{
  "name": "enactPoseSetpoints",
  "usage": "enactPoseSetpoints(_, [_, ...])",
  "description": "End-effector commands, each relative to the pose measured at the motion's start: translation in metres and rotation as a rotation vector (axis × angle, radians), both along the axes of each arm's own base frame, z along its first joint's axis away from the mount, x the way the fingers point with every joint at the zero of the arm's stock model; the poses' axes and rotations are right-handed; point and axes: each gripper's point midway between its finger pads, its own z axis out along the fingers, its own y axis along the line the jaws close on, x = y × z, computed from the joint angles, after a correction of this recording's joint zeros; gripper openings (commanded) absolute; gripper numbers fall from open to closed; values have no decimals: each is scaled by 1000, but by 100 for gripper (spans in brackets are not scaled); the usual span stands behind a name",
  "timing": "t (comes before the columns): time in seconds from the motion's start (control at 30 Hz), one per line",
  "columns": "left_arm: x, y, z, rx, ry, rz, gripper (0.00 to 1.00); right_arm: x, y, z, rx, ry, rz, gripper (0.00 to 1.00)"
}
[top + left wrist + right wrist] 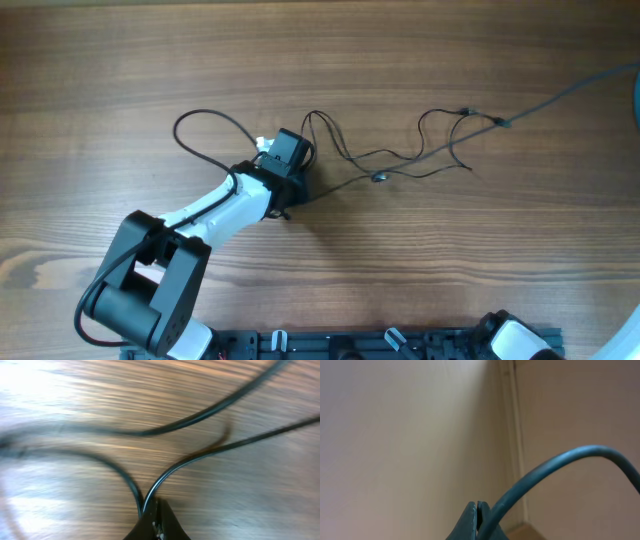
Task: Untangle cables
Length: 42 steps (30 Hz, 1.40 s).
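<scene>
The thin black cables [177,130] are being shown spread in loose loops across the middle of the brown wooden table [150,60], running from a rounded loop at centre left to tangled strands at upper right of the overhead view. A small silvery plug [380,177] is lying just right of centre. The left gripper [290,150], black and mounted on a white arm reaching in from the lower left, is being held over the cables near the middle of the frame. In the left wrist view its fingers [159,525] are being pressed fully together at the bottom centre, with two cable strands being pinched between the tips and curving away to the left and upper right. The right gripper [477,512] is being pointed at a pale wall [395,435], its jaws closed on a thick grey-blue wire [580,451], which is arching away to the right.
</scene>
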Motion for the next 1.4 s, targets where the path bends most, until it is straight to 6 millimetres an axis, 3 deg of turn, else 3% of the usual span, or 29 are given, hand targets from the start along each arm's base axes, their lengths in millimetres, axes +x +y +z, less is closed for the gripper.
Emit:
enactPoseSetpoints(0.0, [-28,63,-24,248,52,270,4,-8,-18,30,-79,-32,-117,5])
enactPoseSetpoints(0.13, [-39,85,-23,299,79,406,4,-9,-51,18,-117,30,-281,5])
enactPoseSetpoints(0.27, [-33,82,-24,264,67,420,18,8,-84,-23,-122,169,-377,5])
enactPoseSetpoints(0.4, [-35,70,-28,197,100,411,19,31,-104,-60,-147,287,-383,5])
enactPoseSetpoints(0.5, [-35,65,-28,173,105,409,19,46,-116,-102,-158,433,-369,5])
enactPoseSetpoints(0.63, [-35,64,-29,167,109,407,20,37,-158,-205,-24,720,-435,5])
enactPoseSetpoints(0.73, [-35,64,-29,167,109,408,21,11,-183,-289,169,900,-485,5])
enactPoseSetpoints(0.83, [-35,64,-29,166,110,407,21,-22,-201,-349,385,961,-565,4])
enactPoseSetpoints(0.9, [-36,61,-29,149,120,405,21,-39,-208,-375,480,988,-602,9])
enactPoseSetpoints(0.97, [-34,56,-30,122,120,402,21,-51,-211,-394,543,1009,-606,29])
enactPoseSetpoints(1.0, [-33,53,-30,107,120,401,21,-56,-213,-398,573,997,-627,55])
enactPoseSetpoints(1.07, [-32,48,-31,80,127,396,23,-61,-217,-397,596,970,-649,98])
enactPoseSetpoints(1.17, [-32,46,-31,70,130,394,26,-54,-214,-396,615,943,-609,100])
enactPoseSetpoints(1.3, [-33,46,-31,70,132,394,49,-23,-190,-393,703,856,-442,100])
enactPoseSetpoints(1.37, [-33,44,-31,60,138,392,54,-6,-172,-394,773,817,-366,100])
